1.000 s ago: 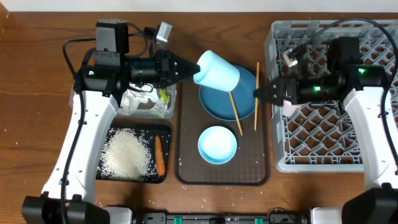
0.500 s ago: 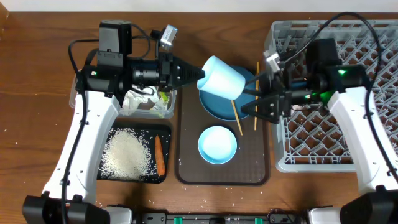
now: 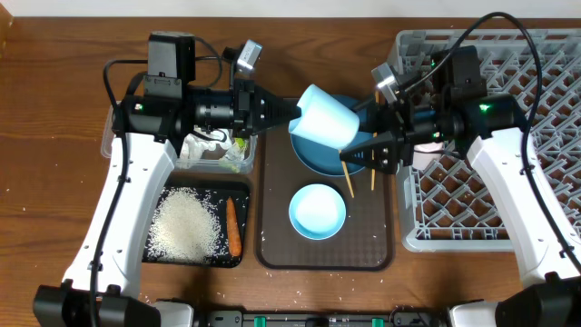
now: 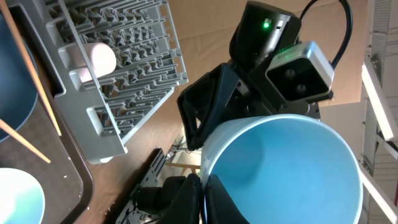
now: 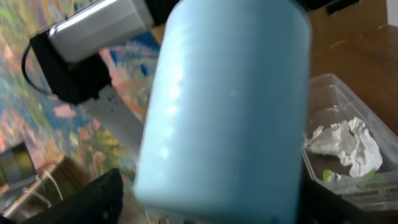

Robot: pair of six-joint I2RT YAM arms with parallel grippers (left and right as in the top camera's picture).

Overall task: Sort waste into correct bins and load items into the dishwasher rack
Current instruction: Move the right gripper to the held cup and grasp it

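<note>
From overhead, the left gripper [image 3: 292,111] holds the light-blue cup [image 3: 325,115] by its rim, tilted in the air above the dark-blue plate [image 3: 313,154]. The right gripper [image 3: 357,132] meets the cup's closed end, its jaws apart, one above and one below it. Two chopsticks [image 3: 346,177] lean across the plate's right edge, and the light-blue bowl [image 3: 317,211] sits nearer the front on the brown tray [image 3: 272,250]. The clear tub [image 3: 250,163] holds the napkin [image 3: 201,145] and the wrapper [image 3: 239,143]. The black tray [image 3: 243,191] holds the rice [image 3: 184,225] and the carrot [image 3: 232,225]. The dishwasher rack [image 3: 545,54] stands at the right of the counter [image 3: 54,109].

From the left wrist, the left jaws are clamped on the cup's wall, one inside the mouth and one outside. A pale pink cup [image 4: 94,59] lies in the rack beyond.

From the right wrist, the cup's side fills the frame between the dark fingers [image 5: 81,199]. Whether they touch it I cannot tell.
</note>
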